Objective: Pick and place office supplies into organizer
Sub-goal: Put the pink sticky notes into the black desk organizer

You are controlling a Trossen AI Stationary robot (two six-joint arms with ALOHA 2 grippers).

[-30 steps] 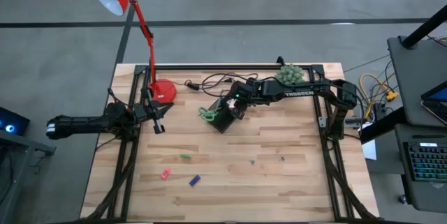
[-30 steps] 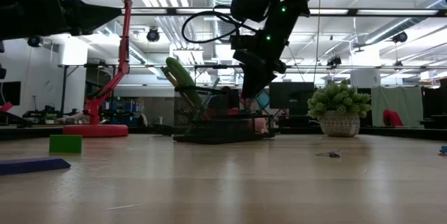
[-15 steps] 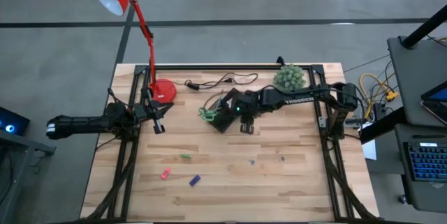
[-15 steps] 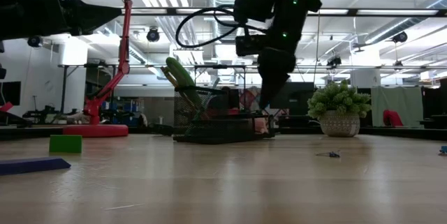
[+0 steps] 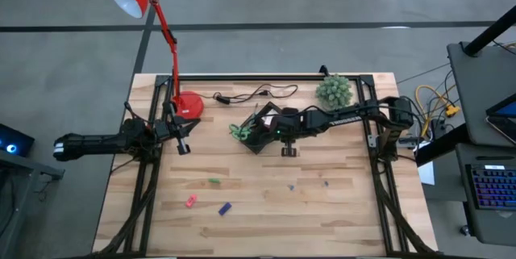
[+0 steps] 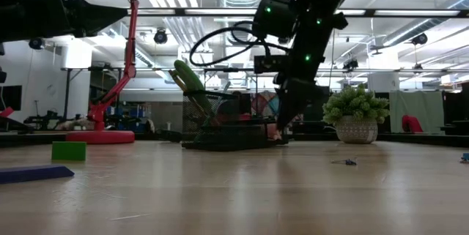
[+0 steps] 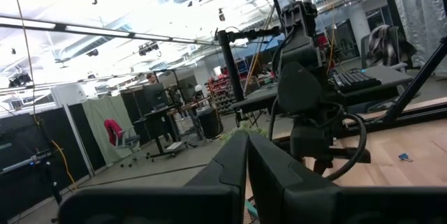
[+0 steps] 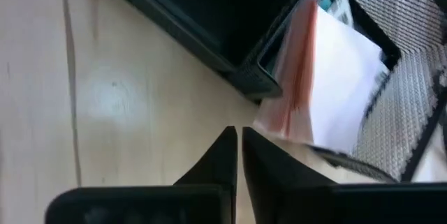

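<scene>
In the centre of the overhead frame the organizer [image 5: 256, 134] already holds scissors [image 5: 239, 131] and what looks like a sticky-note pad [image 8: 328, 84], the empty right gripper [image 5: 287, 151] pressed together beside it, while small pieces [image 5: 207, 197] at lower left remain.

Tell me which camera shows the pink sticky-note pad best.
The right wrist view: the pink sticky-note pad fills much of it, leaning over the organizer edge. The low view gives only a pinkish glimpse; the high view shows it only as a small whitish patch, and the left wrist view misses it.
</scene>
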